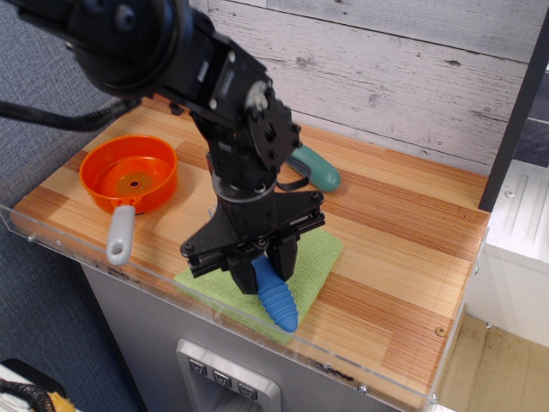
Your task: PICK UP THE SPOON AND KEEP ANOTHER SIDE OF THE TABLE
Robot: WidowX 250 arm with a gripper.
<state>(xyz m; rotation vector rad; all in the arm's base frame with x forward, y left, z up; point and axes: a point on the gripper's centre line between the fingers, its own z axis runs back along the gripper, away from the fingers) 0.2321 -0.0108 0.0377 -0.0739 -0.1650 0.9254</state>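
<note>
The spoon (276, 299) shows as a thick ribbed blue handle sticking out below my gripper; its metal head is mostly hidden behind the fingers. My gripper (260, 264) is shut on the handle's upper part and holds it just above the green cloth (317, 257). The table (403, 232) is a wood-plank top with a clear acrylic rim.
An orange pan (129, 174) with a grey handle (120, 236) stands at the left front. A smooth teal oblong object (316, 168) lies behind my arm near the back wall. The clear rim (343, 360) runs along the front edge.
</note>
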